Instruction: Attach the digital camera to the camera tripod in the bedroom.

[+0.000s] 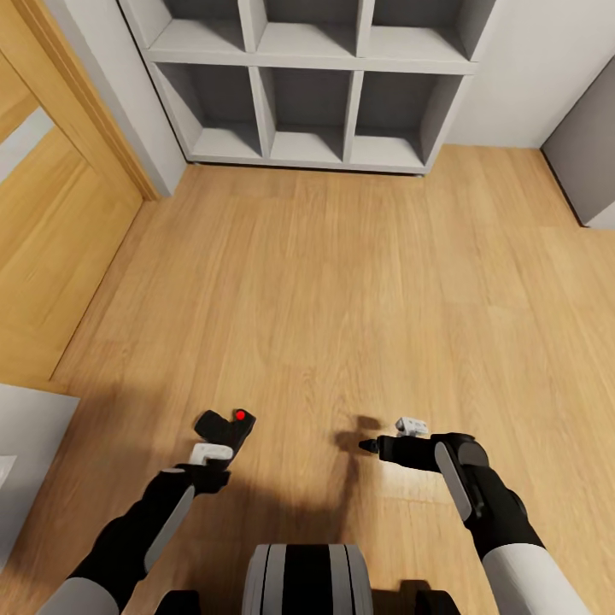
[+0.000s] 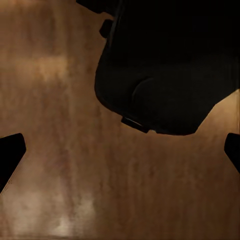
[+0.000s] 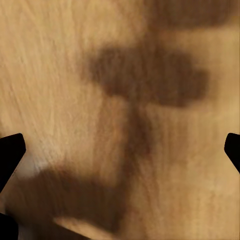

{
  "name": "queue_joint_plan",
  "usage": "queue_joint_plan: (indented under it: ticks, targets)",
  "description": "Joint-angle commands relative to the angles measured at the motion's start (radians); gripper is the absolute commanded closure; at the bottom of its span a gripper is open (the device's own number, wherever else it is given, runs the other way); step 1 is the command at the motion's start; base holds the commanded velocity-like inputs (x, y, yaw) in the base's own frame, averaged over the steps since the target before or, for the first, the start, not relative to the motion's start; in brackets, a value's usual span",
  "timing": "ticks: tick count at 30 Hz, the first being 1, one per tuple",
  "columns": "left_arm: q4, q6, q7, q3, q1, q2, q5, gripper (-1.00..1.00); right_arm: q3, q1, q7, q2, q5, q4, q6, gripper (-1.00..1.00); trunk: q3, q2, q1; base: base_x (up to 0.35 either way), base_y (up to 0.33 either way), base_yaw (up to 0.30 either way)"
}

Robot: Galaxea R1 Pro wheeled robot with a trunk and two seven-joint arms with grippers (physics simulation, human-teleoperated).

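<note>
The digital camera [image 1: 224, 427] is a small black body with a red round button on top, low over the wood plank floor [image 1: 342, 290] just ahead of my left arm. My left gripper [image 1: 212, 451] hovers right behind it. In the left wrist view the camera [image 2: 165, 70] looms dark beyond the gripper [image 2: 120, 155], whose fingertips [image 2: 10, 150] stand far apart, open and holding nothing. My right gripper [image 1: 369, 446] points inward over bare floor, open [image 3: 120, 155] and empty, with only its shadow beneath. The camera tripod is out of view.
A grey cube shelf [image 1: 307, 85] stands against the far wall. A wood door panel [image 1: 60, 248] runs along the left, with a pale grey surface [image 1: 26, 453] below it. A grey cabinet side [image 1: 589, 162] sits at the right. My own base [image 1: 307, 581] is at the bottom.
</note>
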Motion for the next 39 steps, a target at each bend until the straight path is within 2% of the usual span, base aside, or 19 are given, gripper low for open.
queue_joint_plan:
  ticks: [1, 3, 9, 12, 21, 30, 38, 39]
  targets:
    - [-0.007, -0.003, 0.007, -0.01, 0.0, -0.001, 0.005, -1.0, -0.002, 0.0, 0.0, 0.005, -0.003, 0.0, 0.005, -1.0, -0.001, 0.0, 0.0, 0.0, 0.0, 0.0]
    - [-0.012, -0.011, 0.006, -0.021, 0.001, -0.002, 0.003, -1.0, -0.002, 0.0, -0.001, 0.008, -0.002, 0.002, 0.005, -1.0, -0.001, 0.0, 0.0, 0.0, 0.0, 0.0]
    - [-0.019, 0.023, 0.005, 0.013, 0.001, -0.003, 0.027, -1.0, 0.0, 0.0, -0.002, 0.006, 0.002, 0.004, 0.005, -1.0, -0.001, 0.0, 0.0, 0.0, 0.0, 0.0]
    - [-0.02, 0.036, 0.006, 0.03, 0.001, -0.004, 0.028, -1.0, 0.001, 0.0, -0.002, 0.005, 0.003, 0.004, 0.005, -1.0, -0.001, 0.0, 0.0, -0.029, 0.0, 0.0]
    - [-0.022, 0.039, 0.008, 0.031, 0.001, -0.004, 0.028, -1.0, 0.001, 0.0, -0.003, 0.005, 0.004, 0.004, 0.005, -1.0, -0.001, 0.0, 0.0, -0.213, 0.0, 0.0]
    - [-0.022, 0.037, 0.008, 0.032, 0.001, -0.004, 0.028, -1.0, 0.001, 0.0, -0.003, 0.005, 0.004, 0.004, 0.005, -1.0, -0.001, 0.0, 0.0, -0.05, 0.0, 0.0]
    - [-0.01, 0.009, -0.005, 0.029, 0.001, 0.003, -0.01, -1.0, 0.0, 0.0, -0.008, 0.005, 0.004, 0.004, 0.001, -1.0, -0.001, 0.0, 0.0, -0.001, 0.0, 0.0]
    - [-0.007, -0.077, -0.006, 0.029, 0.001, 0.004, -0.048, -1.0, 0.0, 0.0, -0.008, 0.005, 0.004, 0.004, 0.0, -1.0, -0.001, 0.0, 0.0, 0.0, 0.0, 0.0]
